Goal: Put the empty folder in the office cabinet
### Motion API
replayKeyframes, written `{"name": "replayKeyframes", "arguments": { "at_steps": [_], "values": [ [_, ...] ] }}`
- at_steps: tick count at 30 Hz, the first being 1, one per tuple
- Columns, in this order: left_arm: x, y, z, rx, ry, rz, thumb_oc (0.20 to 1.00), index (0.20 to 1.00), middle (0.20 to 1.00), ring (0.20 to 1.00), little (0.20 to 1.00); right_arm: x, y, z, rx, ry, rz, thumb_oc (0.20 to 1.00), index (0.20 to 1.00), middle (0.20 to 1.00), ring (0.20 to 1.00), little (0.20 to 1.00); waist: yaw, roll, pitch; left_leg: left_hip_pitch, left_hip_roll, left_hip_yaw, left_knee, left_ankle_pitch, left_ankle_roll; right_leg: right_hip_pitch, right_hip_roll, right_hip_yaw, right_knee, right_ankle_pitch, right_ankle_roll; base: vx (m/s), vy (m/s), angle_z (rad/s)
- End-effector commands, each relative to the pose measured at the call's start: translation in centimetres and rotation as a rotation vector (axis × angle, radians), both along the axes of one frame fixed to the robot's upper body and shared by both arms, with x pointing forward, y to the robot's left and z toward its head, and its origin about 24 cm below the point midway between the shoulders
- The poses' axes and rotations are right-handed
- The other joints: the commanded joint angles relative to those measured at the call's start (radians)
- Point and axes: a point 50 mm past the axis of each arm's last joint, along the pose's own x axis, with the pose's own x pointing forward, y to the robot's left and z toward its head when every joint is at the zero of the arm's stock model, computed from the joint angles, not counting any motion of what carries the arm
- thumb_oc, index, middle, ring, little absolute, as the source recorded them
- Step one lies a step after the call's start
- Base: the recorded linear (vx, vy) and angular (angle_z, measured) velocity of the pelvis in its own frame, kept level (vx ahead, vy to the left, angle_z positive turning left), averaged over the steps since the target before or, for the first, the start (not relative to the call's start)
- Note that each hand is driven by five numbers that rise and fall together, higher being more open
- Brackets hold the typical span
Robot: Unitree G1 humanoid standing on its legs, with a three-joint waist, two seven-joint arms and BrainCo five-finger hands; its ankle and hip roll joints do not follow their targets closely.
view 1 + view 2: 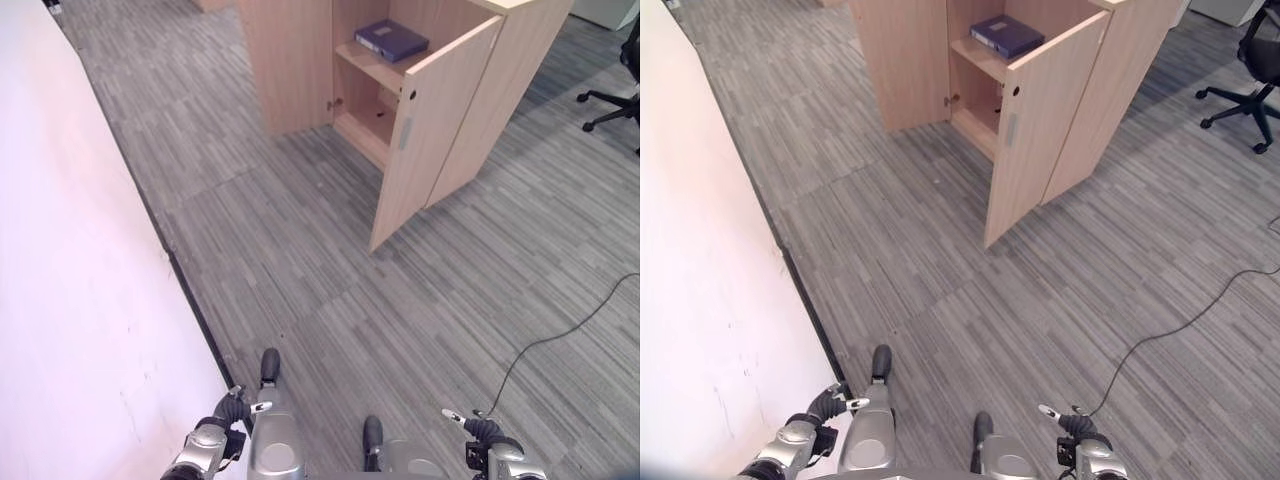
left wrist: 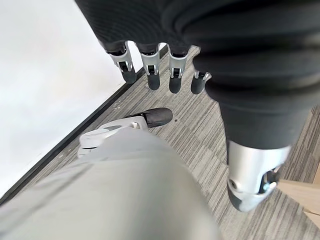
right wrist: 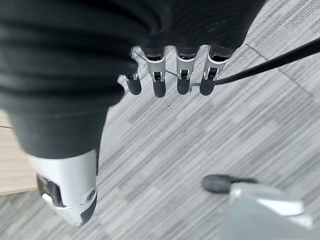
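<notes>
On the cabinet (image 1: 300, 60) shelf lies one blue folder (image 1: 391, 40); both hands' fingers (image 2: 151, 67) hang relaxed, empty

Left hand (image 2: 165, 30) hangs over grey striped carpet (image 2: 200, 125), fingers (image 2: 151, 70) straight and empty, thumb (image 2: 252, 175) apart. White wall (image 2: 45, 85) alongside.

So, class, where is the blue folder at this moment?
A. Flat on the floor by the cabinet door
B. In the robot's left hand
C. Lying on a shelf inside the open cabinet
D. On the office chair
C: the blue folder lies flat on a shelf of the open wooden cabinet, behind its swung-out door.
</notes>
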Motion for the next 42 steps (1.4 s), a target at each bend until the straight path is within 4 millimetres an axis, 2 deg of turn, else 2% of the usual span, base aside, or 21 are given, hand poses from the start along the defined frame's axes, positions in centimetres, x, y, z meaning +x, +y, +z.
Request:
{"name": "replayKeyframes", "arguments": {
  "at_steps": [1, 4, 5, 7, 8, 9, 11, 12, 13, 15, 18, 20, 22, 24, 27, 32, 35, 37, 38, 41, 42],
  "values": [
    [0.4, 1.5, 0.9, 0.029, -0.066, 0.028, 1.0, 1.0, 1.0, 1.0, 1.0, -0.7, -0.4, 0.1, -0.009, -0.014, -0.003, 1.0, 1.0, 1.0, 1.0, 1.0, 0.011, -0.038, -0.081, -0.115, 0.005, 0.008, 0.063, 0.159, -0.008, 0.217, -0.057, 0.005, 0.013, -0.211, 0.127, 0.29, 0.301, -0.5],
    [0.3, 2.3, 1.0, 0.064, -0.051, 0.001, 1.0, 1.0, 1.0, 1.0, 1.0, -0.3, 0.5, -0.1, 0.035, -0.027, -0.024, 1.0, 1.0, 1.0, 1.0, 1.0, 0.024, -0.078, -0.115, -0.177, -0.04, 0.036, 0.207, 0.127, 0.012, 0.208, -0.14, 0.005, -0.01, -0.142, 0.191, 0.32, 0.387, -0.37],
    [0.3, 2.3, 1.0, 0.064, -0.051, 0.001, 1.0, 1.0, 1.0, 1.0, 1.0, -0.3, 0.5, -0.1, 0.036, -0.027, -0.024, 1.0, 1.0, 1.0, 1.0, 1.0, 0.024, -0.08, -0.117, -0.181, -0.041, 0.037, 0.211, 0.124, 0.013, 0.206, -0.142, 0.005, -0.012, -0.142, 0.192, 0.23, 0.293, -0.06],
    [0.6, 2.6, 1.2, 0.071, -0.06, -0.002, 1.0, 1.0, 1.0, 1.0, 1.0, 0.3, 0.9, 0.0, 0.05, -0.045, -0.026, 1.0, 1.0, 1.0, 1.0, 1.0, 0.028, -0.095, -0.124, -0.193, -0.065, 0.05, 0.241, 0.089, 0.032, 0.179, -0.169, 0.014, -0.003, -0.077, 0.213, 0.19, 0.265, 0.06],
    [1.2, 3.0, 1.7, 0.081, -0.083, -0.008, 1.0, 1.0, 1.0, 1.0, 1.0, 1.3, 1.1, 0.3, 0.062, -0.08, -0.032, 1.0, 1.0, 1.0, 1.0, 1.0, 0.036, -0.11, -0.128, -0.199, -0.092, 0.067, 0.253, 0.053, 0.058, 0.144, -0.188, 0.02, 0.025, -0.002, 0.23, 0.16, 0.242, -0.13],
    [1.2, 3.1, 1.8, 0.081, -0.083, -0.008, 1.0, 1.0, 1.0, 1.0, 1.0, 1.3, 1.2, 0.2, 0.063, -0.081, -0.032, 1.0, 1.0, 1.0, 1.0, 1.0, 0.037, -0.111, -0.129, -0.201, -0.092, 0.069, 0.254, 0.051, 0.059, 0.141, -0.19, 0.021, 0.025, -0.002, 0.231, 0.15, 0.238, -0.16],
    [1.9, 3.4, 2.3, 0.088, -0.111, -0.01, 1.0, 1.0, 1.0, 1.0, 1.0, 2.6, 1.4, 0.8, 0.069, -0.129, -0.037, 1.0, 1.0, 1.0, 1.0, 1.0, 0.039, -0.108, -0.123, -0.194, -0.106, 0.082, 0.252, 0.024, 0.086, 0.072, -0.197, 0.02, 0.127, 0.077, 0.241, 0.08, 0.245, -0.08],
    [2.4, 3.9, 2.8, 0.103, -0.13, -0.003, 1.0, 1.0, 1.0, 1.0, 1.0, 4.3, 1.4, 1.5, 0.065, -0.18, -0.033, 1.0, 1.0, 1.0, 1.0, 1.0, 0.034, -0.087, -0.097, -0.164, -0.102, 0.104, 0.24, -0.003, 0.11, -0.015, -0.218, -0.023, 0.244, 0.173, 0.245, 0.07, 0.361, -0.15],
    [2.6, 4.0, 2.9, 0.109, -0.136, -0.006, 1.0, 1.0, 1.0, 1.0, 1.0, 4.8, 1.5, 1.8, 0.064, -0.199, -0.025, 1.0, 1.0, 1.0, 1.0, 1.0, 0.036, -0.073, -0.088, -0.146, -0.096, 0.124, 0.235, -0.018, 0.119, -0.043, -0.232, -0.081, 0.278, 0.188, 0.241, 0.05, 0.285, -0.25],
    [2.7, 4.0, 3.0, 0.112, -0.137, -0.01, 1.0, 1.0, 1.0, 1.0, 1.0, 5.1, 1.6, 1.8, 0.065, -0.205, -0.023, 1.0, 1.0, 1.0, 1.0, 1.0, 0.028, -0.066, -0.078, -0.117, -0.102, 0.136, 0.229, -0.034, 0.127, -0.068, -0.237, -0.12, 0.309, 0.175, 0.241, 0.08, 0.205, -0.18],
    [3.4, 3.6, 3.2, 0.102, -0.151, -0.021, 1.0, 1.0, 1.0, 1.0, 1.0, 5.0, 1.1, 1.9, 0.054, -0.206, -0.042, 1.0, 1.0, 1.0, 1.0, 1.0, -0.023, -0.029, -0.043, -0.013, -0.14, 0.168, 0.173, -0.052, 0.145, -0.21, -0.134, -0.141, 0.368, 0.079, 0.225, 0.17, 0.315, -0.14],
    [3.6, 3.5, 3.2, 0.104, -0.153, -0.021, 1.0, 1.0, 1.0, 1.0, 1.0, 4.5, 0.6, 1.9, 0.038, -0.194, -0.056, 1.0, 1.0, 1.0, 1.0, 1.0, -0.046, -0.018, -0.03, 0.049, -0.155, 0.201, 0.136, -0.067, 0.137, -0.218, -0.134, -0.232, 0.267, 0.037, 0.212, 0.28, 0.147, -0.45],
    [3.8, 3.2, 3.1, 0.104, -0.14, -0.031, 1.0, 1.0, 1.0, 1.0, 1.0, 3.8, 0.1, 1.7, 0.025, -0.174, -0.08, 1.0, 1.0, 1.0, 1.0, 1.0, -0.083, -0.016, -0.02, 0.134, -0.186, 0.235, 0.096, -0.099, 0.13, -0.272, -0.143, -0.332, 0.135, 0.076, 0.183, 0.3, 0.063, -0.22],
    [3.8, 3.1, 3.0, 0.103, -0.137, -0.035, 1.0, 1.0, 1.0, 1.0, 1.0, 3.5, -0.1, 1.5, 0.027, -0.167, -0.093, 1.0, 1.0, 1.0, 1.0, 1.0, -0.094, -0.013, -0.013, 0.169, -0.19, 0.246, 0.089, -0.123, 0.126, -0.282, -0.147, -0.358, 0.095, 0.096, 0.189, 0.21, 0.002, -0.14],
    [3.7, 2.9, 2.9, 0.098, -0.136, -0.052, 1.0, 1.0, 1.0, 1.0, 1.0, 2.2, -0.5, 1.1, 0.03, -0.132, -0.136, 1.0, 1.0, 1.0, 1.0, 1.0, -0.124, -0.001, -0.023, 0.249, -0.188, 0.305, 0.078, -0.164, 0.11, -0.314, -0.201, -0.487, 0.019, 0.158, 0.201, 0.33, -0.035, -0.21],
    [3.2, 1.9, 2.4, 0.069, -0.128, -0.072, 1.0, 1.0, 1.0, 1.0, 1.0, 0.5, -1.8, 0.9, 0.001, -0.105, -0.188, 1.0, 1.0, 1.0, 1.0, 1.0, -0.17, 0.03, -0.043, 0.31, -0.204, 0.326, 0.097, -0.221, 0.113, -0.31, -0.172, -0.401, 0.024, 0.17, 0.176, 0.25, -0.009, -0.44],
    [3.4, 1.0, 2.4, 0.047, -0.135, -0.084, 1.0, 1.0, 1.0, 1.0, 1.0, -0.5, -2.8, 1.0, -0.019, -0.095, -0.217, 1.0, 1.0, 1.0, 1.0, 1.0, -0.205, 0.054, -0.053, 0.297, -0.151, 0.363, 0.232, -0.245, 0.076, -0.286, -0.159, -0.401, 0.034, 0.138, 0.147, 0.23, -0.132, -0.23],
    [3.8, 0.4, 2.5, 0.025, -0.153, -0.078, 1.0, 1.0, 1.0, 1.0, 1.0, -0.5, -3.3, 1.2, -0.031, -0.102, -0.225, 1.0, 1.0, 1.0, 1.0, 1.0, -0.212, 0.06, -0.042, 0.237, -0.081, 0.369, 0.448, -0.178, 0.035, -0.243, -0.135, -0.406, 0.022, 0.108, 0.109, 0.24, -0.25, -0.09],
    [3.9, 0.1, 2.6, 0.011, -0.174, -0.058, 1.0, 1.0, 1.0, 1.0, 1.0, 0.3, -3.6, 1.6, -0.039, -0.126, -0.22, 1.0, 1.0, 1.0, 1.0, 1.0, -0.197, 0.058, -0.014, 0.183, -0.058, 0.339, 0.586, -0.095, 0.007, -0.207, -0.116, -0.391, 0.01, 0.08, 0.084, 0.19, -0.187, -0.22],
    [4.1, 0.0, 2.6, 0.008, -0.181, -0.049, 1.0, 1.0, 1.0, 1.0, 1.0, 0.5, -3.8, 1.8, -0.045, -0.133, -0.22, 1.0, 1.0, 1.0, 1.0, 1.0, -0.192, 0.058, -0.007, 0.153, -0.049, 0.328, 0.618, -0.086, 0.007, -0.195, -0.111, -0.38, 0.006, 0.071, 0.078, 0.11, -0.024, -0.69],
    [4.1, -0.2, 2.6, -0.005, -0.189, -0.038, 1.0, 1.0, 1.0, 1.0, 1.0, 1.1, -3.9, 2.1, -0.052, -0.143, -0.2, 1.0, 1.0, 1.0, 1.0, 1.0, -0.179, 0.059, 0.0, 0.112, -0.019, 0.314, 0.573, -0.079, 0.018, -0.166, -0.109, -0.34, -0.007, 0.055, 0.087, 0.17, 0.071, -0.79]
  ]
}}
